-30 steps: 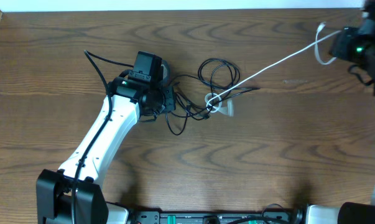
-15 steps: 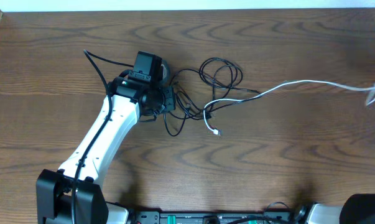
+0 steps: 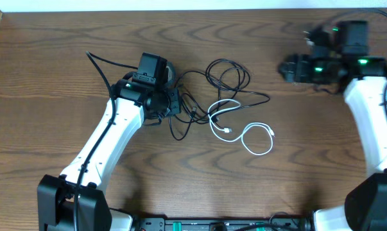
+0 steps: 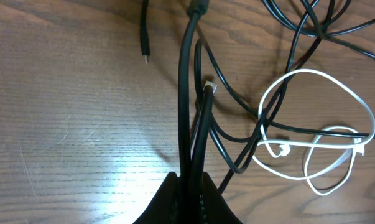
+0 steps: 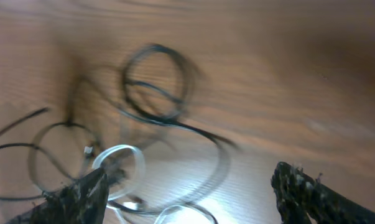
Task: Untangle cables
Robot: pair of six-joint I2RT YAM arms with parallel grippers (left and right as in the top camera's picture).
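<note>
- White cable (image 4: 311,72), lately stretched taut, now slack in loops on counter (image 3: 52,51), one loop crossing black cable (image 4: 188,93); likely not yet separated
- Right tool (image 3: 289,67) apart, empty
- Left tool (image 3: 174,106) clamped on black cable

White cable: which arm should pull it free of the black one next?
Right, probably: the right gripper is open and empty, and the white cable lies looped on its side. The left gripper is shut on the black cable.
</note>
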